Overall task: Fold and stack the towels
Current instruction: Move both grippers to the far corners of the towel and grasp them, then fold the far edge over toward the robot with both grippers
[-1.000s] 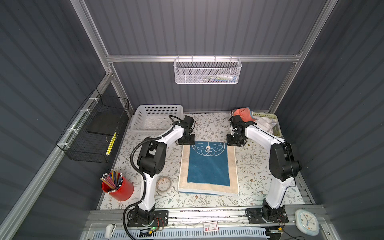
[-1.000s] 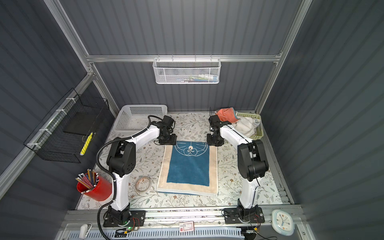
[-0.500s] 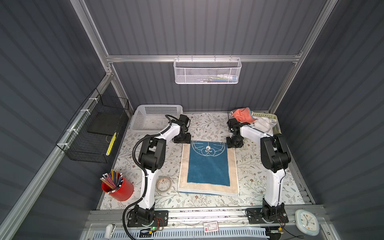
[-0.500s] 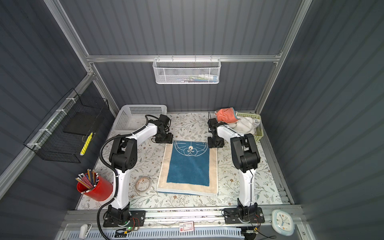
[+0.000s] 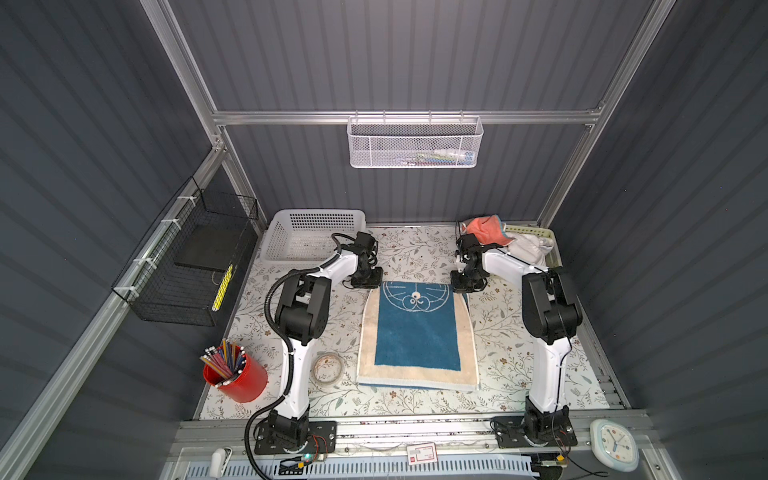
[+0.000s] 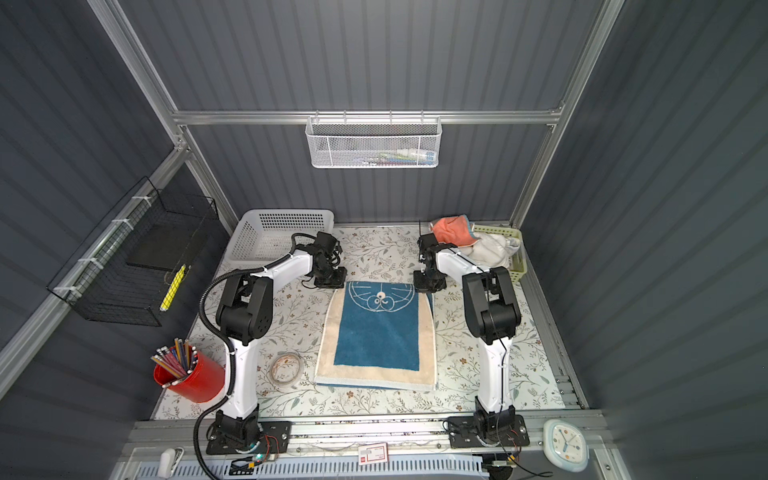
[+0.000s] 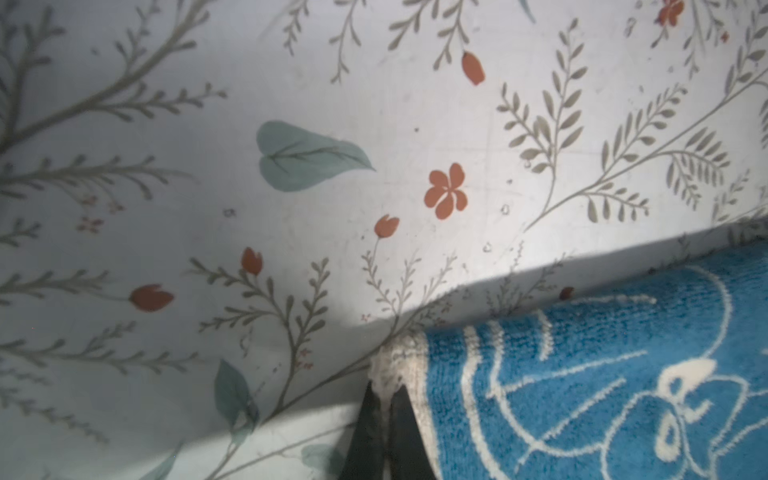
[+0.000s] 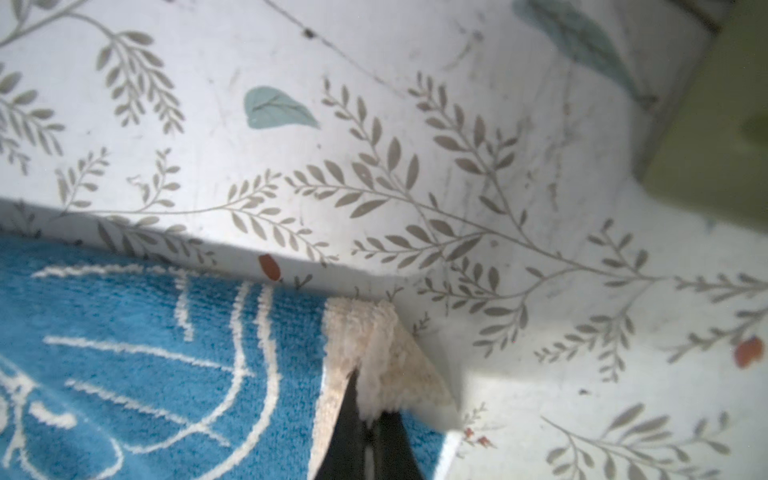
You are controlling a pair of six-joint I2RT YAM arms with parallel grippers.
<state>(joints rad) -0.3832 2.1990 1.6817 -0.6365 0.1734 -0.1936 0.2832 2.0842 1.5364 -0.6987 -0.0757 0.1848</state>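
- We are gripping the blue towel [image 5: 417, 332] by its two cream corners. The left pincer [image 7: 384, 388] is clamping the corner nearest the white basket [image 5: 316, 214], and the right pincer [image 8: 370, 399] is clamping the corner farther from it.
- We are judging that a good fold needs both corners lifted together and carried evenly onto the opposite edge, with the cloth taut.
- The towel is lying flat on the table [image 5: 415, 253], just off the basket's front corner. Its long axis is running away from the basket's end, and the line drawing is at the end nearest the basket.
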